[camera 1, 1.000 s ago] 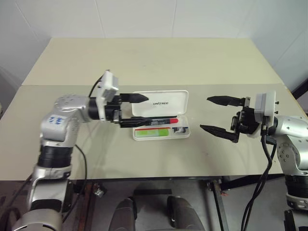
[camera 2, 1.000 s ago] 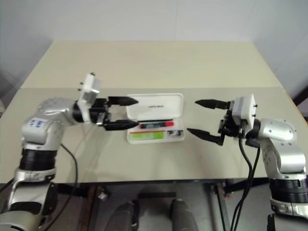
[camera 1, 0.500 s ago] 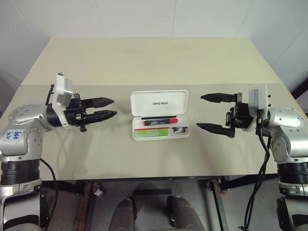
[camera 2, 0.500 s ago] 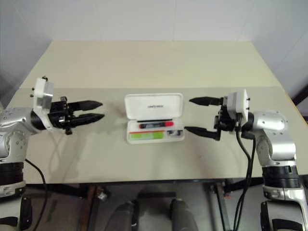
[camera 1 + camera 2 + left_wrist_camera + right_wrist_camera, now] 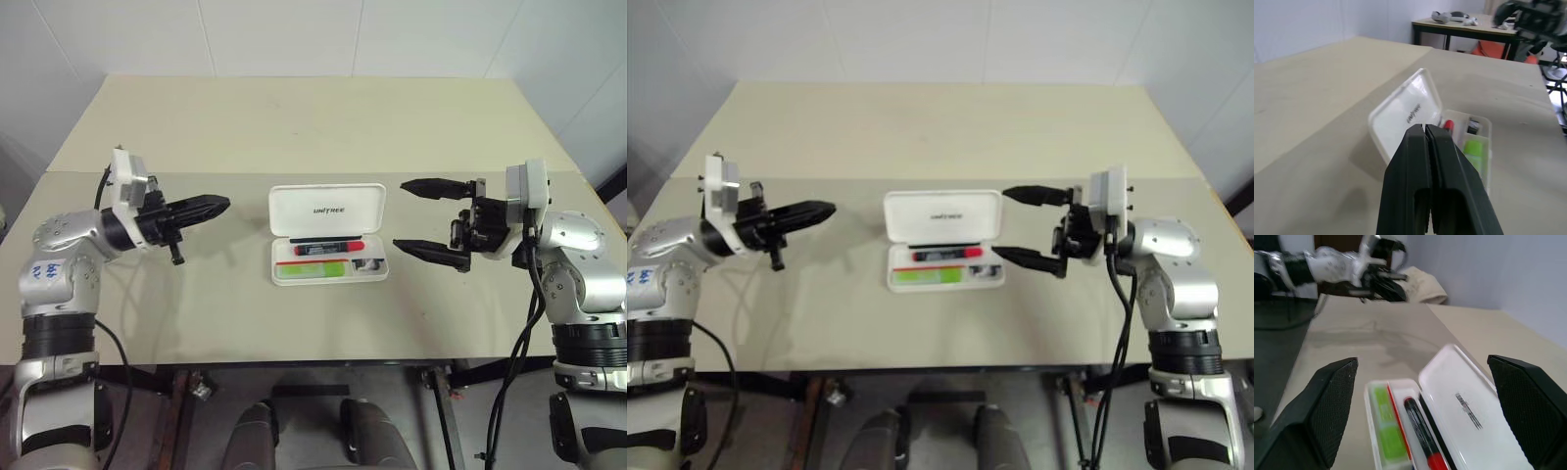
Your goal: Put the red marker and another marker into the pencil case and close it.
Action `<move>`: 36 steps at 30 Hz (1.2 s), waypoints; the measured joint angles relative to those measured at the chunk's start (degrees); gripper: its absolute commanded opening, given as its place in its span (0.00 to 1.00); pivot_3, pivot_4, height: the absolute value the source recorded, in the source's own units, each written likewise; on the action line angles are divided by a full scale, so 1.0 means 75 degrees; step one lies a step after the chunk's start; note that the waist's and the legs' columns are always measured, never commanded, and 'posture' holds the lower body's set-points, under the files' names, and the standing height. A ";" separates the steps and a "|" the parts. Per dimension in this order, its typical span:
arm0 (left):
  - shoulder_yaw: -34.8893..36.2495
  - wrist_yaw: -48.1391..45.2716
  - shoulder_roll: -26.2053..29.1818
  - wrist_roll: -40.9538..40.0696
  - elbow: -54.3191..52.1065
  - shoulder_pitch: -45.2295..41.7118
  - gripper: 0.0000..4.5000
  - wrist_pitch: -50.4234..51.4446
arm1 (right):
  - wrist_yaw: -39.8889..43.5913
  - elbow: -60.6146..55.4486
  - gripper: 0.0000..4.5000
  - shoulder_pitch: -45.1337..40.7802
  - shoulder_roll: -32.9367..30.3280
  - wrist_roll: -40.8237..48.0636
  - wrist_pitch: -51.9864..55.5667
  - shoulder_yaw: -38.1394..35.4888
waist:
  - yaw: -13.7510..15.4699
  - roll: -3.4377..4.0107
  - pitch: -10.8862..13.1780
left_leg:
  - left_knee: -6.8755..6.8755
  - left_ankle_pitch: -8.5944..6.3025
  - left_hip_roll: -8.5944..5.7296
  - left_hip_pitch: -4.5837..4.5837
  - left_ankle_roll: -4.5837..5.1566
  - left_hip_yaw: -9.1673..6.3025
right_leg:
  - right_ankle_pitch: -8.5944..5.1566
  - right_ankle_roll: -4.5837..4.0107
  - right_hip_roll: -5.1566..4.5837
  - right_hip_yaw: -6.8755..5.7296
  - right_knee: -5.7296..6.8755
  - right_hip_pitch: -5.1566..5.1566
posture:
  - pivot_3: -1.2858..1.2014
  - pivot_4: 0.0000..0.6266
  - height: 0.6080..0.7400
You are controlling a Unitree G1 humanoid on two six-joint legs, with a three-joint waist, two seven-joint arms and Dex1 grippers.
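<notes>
The white pencil case (image 5: 328, 209) lies open at the table's middle, lid tilted up toward the far side. Inside its tray lie the red marker (image 5: 328, 249), black with a red cap, and the light-green marker (image 5: 312, 269) in front of it; both also show in the right wrist view, red marker (image 5: 1422, 433), green marker (image 5: 1386, 423). My left gripper (image 5: 220, 206) is shut and empty, well left of the case, pointing at it. Just right of the case, my right gripper (image 5: 409, 215) hangs open, its fingers (image 5: 431, 186) spread wide and empty.
The beige table (image 5: 313, 127) has a seam across it behind the case. In the left wrist view a second table (image 5: 1474, 29) with small items stands in the background.
My left gripper pulled away from the case to the left and shut its fingers. My right gripper moved a little closer to the case, staying open.
</notes>
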 measured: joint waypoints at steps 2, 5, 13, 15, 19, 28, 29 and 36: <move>-0.0140 0.0179 -0.0136 0.0210 0.0396 -0.0271 0.01 -0.0164 | -0.0033 -0.0047 1.00 0.0045 0.0032 -0.0011 -0.0003 0.0000 | -0.0006 -0.0001 -0.0001 | 0.0001 0.0000 -0.0003 -0.0001 0.0000 0.0001 | 0.0002 0.0004 -0.0001 0.0001 -0.0003 0.0001 | 0.52 0.24 1.00; -0.0362 0.0704 -0.0450 0.0748 0.1444 -0.0834 0.01 -0.0716 | -0.0089 -0.0005 1.00 0.0188 0.0036 -0.0104 -0.0026 -0.0022 | 0.0002 -0.0002 -0.0001 | 0.0004 0.0000 -0.0003 -0.0003 0.0000 0.0001 | 0.0004 0.0006 0.0001 0.0001 -0.0002 -0.0001 | 0.52 0.24 1.00; -0.0705 0.2058 -0.1201 0.1836 0.3546 -0.1937 0.01 -0.1840 | -0.0236 0.0007 1.00 0.0368 0.0024 -0.0204 -0.0040 -0.0122 | -0.0016 -0.0002 -0.0001 | -0.0001 0.0000 -0.0003 -0.0005 -0.0001 0.0003 | 0.0006 0.0013 0.0007 0.0002 -0.0003 -0.0004 | 0.52 0.24 1.00; -0.0888 0.2042 -0.1412 0.2016 0.3906 -0.2042 0.01 -0.1955 | -0.0295 -0.0036 1.00 0.0467 0.0012 -0.0215 -0.0040 -0.0127 | -0.0001 -0.0002 -0.0001 | -0.0001 0.0000 -0.0003 -0.0006 -0.0001 0.0003 | 0.0006 0.0014 0.0008 0.0002 -0.0004 -0.0005 | 0.52 0.24 1.00; -0.1127 0.1815 -0.1809 0.2098 0.4308 -0.2080 0.01 -0.2046 | -0.0405 -0.0213 1.00 0.0592 -0.0044 -0.0213 -0.0015 -0.0145 | -0.0002 -0.0002 -0.0001 | 0.0003 -0.0001 -0.0004 -0.0009 -0.0001 0.0005 | 0.0008 0.0017 0.0007 0.0003 -0.0005 -0.0004 | 0.52 0.24 1.00; -0.1184 0.0947 -0.1953 0.2090 0.4478 -0.2133 0.01 -0.2464 | -0.0537 -0.0329 1.00 0.0653 -0.0143 -0.0193 -0.0002 -0.0218 | -0.0002 -0.0002 0.0000 | 0.0001 -0.0001 -0.0004 -0.0009 -0.0002 0.0005 | 0.0008 0.0016 0.0007 0.0003 -0.0009 -0.0004 | 0.52 0.24 1.00; -0.1184 0.0684 -0.1960 0.2048 0.4437 -0.2127 0.01 -0.2624 | -0.0556 -0.0336 1.00 0.0655 -0.0145 -0.0192 -0.0001 -0.0224 | -0.0002 -0.0002 0.0000 | 0.0001 -0.0001 -0.0004 -0.0009 -0.0002 0.0005 | 0.0008 0.0016 0.0007 0.0003 -0.0010 -0.0004 | 0.52 0.24 1.00; -0.1639 -0.0953 -0.1869 0.2063 0.3377 -0.1545 0.01 -0.3683 | -0.0586 -0.0359 1.00 0.0713 -0.0173 -0.0193 0.0013 -0.0228 | -0.0015 -0.0001 -0.0001 | -0.0001 -0.0002 -0.0003 -0.0007 -0.0004 0.0006 | 0.0007 0.0014 0.0008 0.0006 -0.0009 -0.0005 | 0.52 0.24 1.00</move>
